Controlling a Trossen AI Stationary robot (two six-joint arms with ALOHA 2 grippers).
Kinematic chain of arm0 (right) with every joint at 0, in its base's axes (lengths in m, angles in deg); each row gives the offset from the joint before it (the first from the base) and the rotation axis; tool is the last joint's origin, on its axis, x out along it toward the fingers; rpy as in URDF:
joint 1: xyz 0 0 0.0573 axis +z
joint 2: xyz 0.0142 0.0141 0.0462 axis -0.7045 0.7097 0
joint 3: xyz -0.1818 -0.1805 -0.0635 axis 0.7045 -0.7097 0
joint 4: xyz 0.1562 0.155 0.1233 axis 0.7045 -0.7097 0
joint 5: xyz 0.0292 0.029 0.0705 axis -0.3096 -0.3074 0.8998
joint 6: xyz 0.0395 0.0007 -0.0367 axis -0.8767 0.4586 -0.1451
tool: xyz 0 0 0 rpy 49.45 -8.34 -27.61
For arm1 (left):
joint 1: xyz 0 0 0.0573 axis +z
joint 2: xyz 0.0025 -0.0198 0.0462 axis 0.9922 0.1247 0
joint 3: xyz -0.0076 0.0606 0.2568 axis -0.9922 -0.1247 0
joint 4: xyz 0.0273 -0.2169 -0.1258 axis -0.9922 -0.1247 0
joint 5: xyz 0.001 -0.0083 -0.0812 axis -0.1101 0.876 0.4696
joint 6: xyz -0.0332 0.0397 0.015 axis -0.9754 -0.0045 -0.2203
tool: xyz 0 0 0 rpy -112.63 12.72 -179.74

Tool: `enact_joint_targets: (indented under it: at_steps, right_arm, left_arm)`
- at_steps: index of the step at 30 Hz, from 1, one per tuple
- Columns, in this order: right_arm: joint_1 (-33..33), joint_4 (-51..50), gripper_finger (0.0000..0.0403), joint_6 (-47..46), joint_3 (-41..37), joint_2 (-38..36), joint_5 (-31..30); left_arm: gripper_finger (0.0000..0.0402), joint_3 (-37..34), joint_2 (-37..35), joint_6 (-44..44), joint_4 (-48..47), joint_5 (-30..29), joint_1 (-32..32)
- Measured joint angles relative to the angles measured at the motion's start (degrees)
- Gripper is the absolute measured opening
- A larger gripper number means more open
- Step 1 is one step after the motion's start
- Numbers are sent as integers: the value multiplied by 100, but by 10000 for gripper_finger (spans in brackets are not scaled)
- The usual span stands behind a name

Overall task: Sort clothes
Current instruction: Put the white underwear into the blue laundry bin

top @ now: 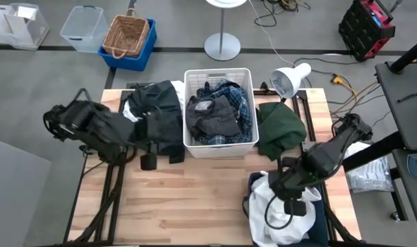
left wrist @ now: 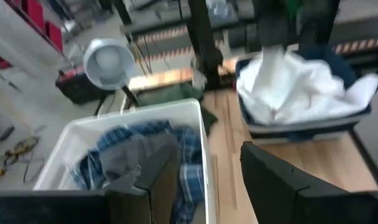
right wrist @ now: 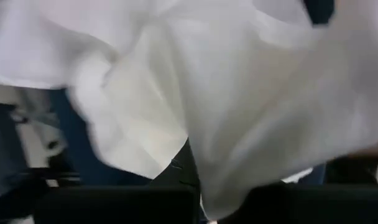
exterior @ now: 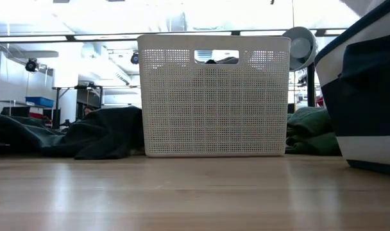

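My left gripper (top: 162,159) is open and empty over the table, just near the black clothes (top: 157,110) that lie at the far left. The white plastic bin (top: 219,71) holds a blue-and-white plaid shirt (top: 243,103) and a dark grey piece (top: 212,116). A dark green garment (top: 280,127) lies to the right of the bin. My right gripper (top: 292,199) is over the dark blue bin (top: 319,223), right at the white clothes (top: 273,213). White cloth (right wrist: 239,93) fills the right wrist view.
A white desk lamp (top: 289,79) stands at the far right of the table. Bare wood (top: 188,199) lies in the near middle. On the floor beyond the table are a wicker basket (top: 129,38) in a blue crate and a clear box (top: 81,27).
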Motion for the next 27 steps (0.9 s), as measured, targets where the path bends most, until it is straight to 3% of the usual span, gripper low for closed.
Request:
enact_joint_targets:
  at_steps: [3, 9, 17, 23, 27]
  right_arm:
    - [92, 223, 9, -191, -670, 11, 4]
    - [87, 1782, 12, -217, -1801, 10, -2]
    - [63, 3559, 18, -776, -3305, 153, -92]
    - [74, 3157, 52, -1307, -3104, -127, 955]
    - [79, 2731, 94, -1675, -2525, -500, 983]
  left_arm:
    - [158, 378, -2, 185, 5, -51, -3]
    - [158, 954, -2, 668, 11, -510, -3]
    - [158, 1250, -2, 1037, 4, -799, -4]
    - [158, 1248, -7, 1061, -121, -1132, 0]
    - [158, 1248, -7, 1064, -177, -1132, 0]
